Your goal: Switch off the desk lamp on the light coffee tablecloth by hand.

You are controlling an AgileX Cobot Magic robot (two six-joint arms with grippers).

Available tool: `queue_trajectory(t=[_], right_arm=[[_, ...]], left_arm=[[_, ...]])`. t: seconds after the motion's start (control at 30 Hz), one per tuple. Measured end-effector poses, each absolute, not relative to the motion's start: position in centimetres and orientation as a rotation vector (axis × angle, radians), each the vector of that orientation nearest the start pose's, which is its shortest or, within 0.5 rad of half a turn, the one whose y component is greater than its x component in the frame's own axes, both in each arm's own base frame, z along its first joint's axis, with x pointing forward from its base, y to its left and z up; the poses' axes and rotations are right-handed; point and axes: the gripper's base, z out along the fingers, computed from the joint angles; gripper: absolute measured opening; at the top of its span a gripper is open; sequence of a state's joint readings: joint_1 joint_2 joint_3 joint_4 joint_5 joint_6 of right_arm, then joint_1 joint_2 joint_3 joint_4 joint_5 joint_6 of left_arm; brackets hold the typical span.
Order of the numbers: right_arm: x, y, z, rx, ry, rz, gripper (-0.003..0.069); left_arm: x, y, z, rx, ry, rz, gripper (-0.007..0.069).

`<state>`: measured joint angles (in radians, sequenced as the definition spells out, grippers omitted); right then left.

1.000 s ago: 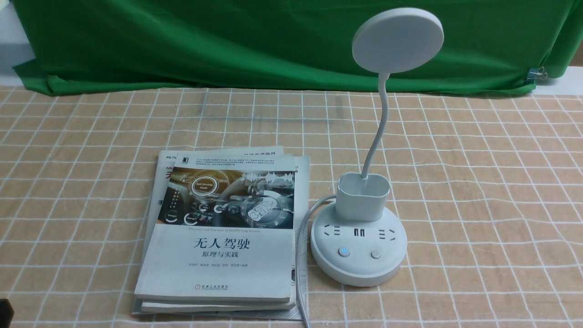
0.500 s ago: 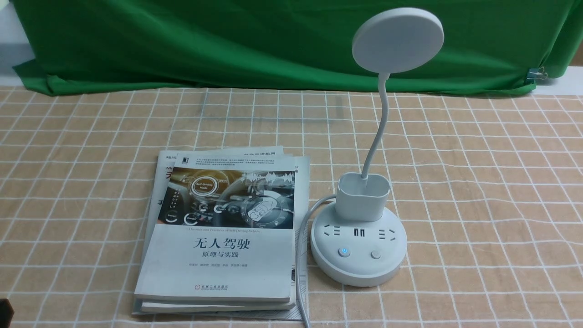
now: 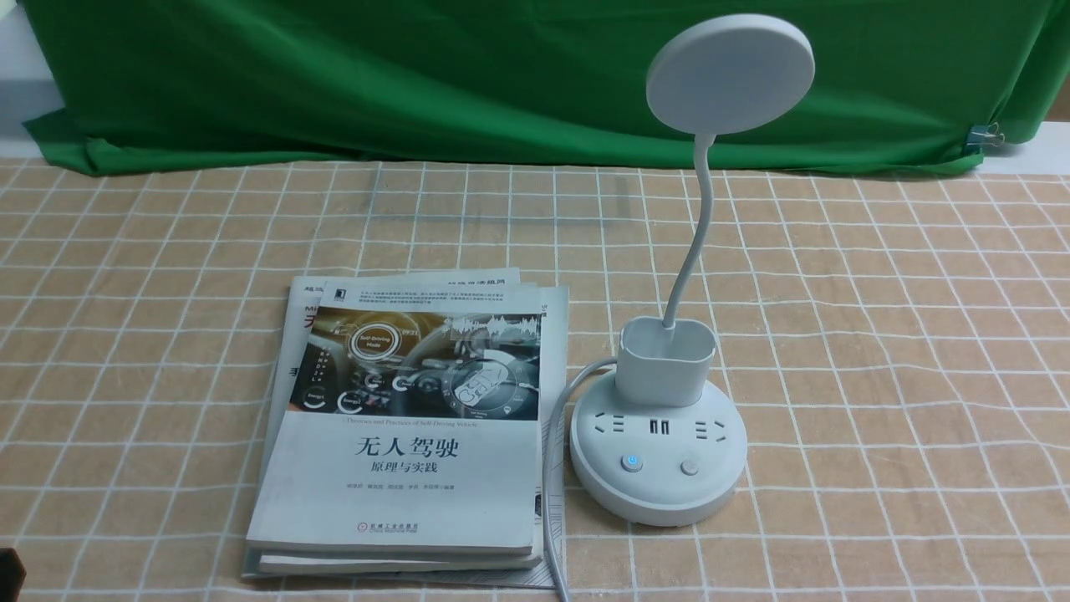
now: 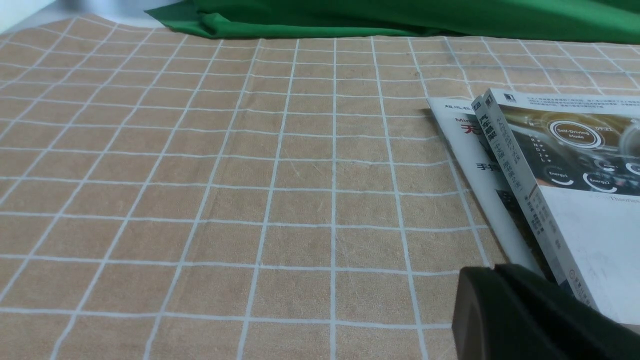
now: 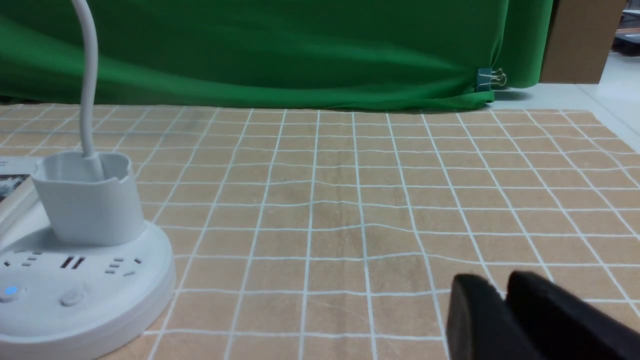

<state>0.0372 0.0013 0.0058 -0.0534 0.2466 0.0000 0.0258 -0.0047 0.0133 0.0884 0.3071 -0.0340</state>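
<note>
The white desk lamp (image 3: 660, 456) stands right of centre on the light coffee tablecloth (image 3: 878, 334). Its disc head (image 3: 730, 73) is raised on a bent neck above the pen cup (image 3: 666, 361). The round base has two buttons; the left one (image 3: 632, 462) shows a blue light, the right one (image 3: 689, 466) is plain. The lamp base also shows in the right wrist view (image 5: 85, 295). My right gripper (image 5: 504, 285) is part open and empty, low over the cloth, well to the right of the base. My left gripper (image 4: 495, 269) is shut and empty, beside the books' left edge.
A stack of books (image 3: 410, 426) lies left of the lamp and shows in the left wrist view (image 4: 565, 190). The lamp's white cable (image 3: 552, 468) runs between books and base toward the front edge. A green backdrop cloth (image 3: 418, 75) hangs behind, with a binder clip (image 3: 986, 134).
</note>
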Motion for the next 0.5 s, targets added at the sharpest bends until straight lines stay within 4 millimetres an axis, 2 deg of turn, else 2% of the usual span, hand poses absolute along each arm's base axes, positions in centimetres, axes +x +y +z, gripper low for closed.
queue_trajectory(t=[0.5], right_arm=[[5.56, 0.09, 18.88, -0.068, 1.736, -0.022, 0.0147]], left_arm=[[5.42, 0.38, 18.13, 0.003, 1.799, 0.078, 0.0004]])
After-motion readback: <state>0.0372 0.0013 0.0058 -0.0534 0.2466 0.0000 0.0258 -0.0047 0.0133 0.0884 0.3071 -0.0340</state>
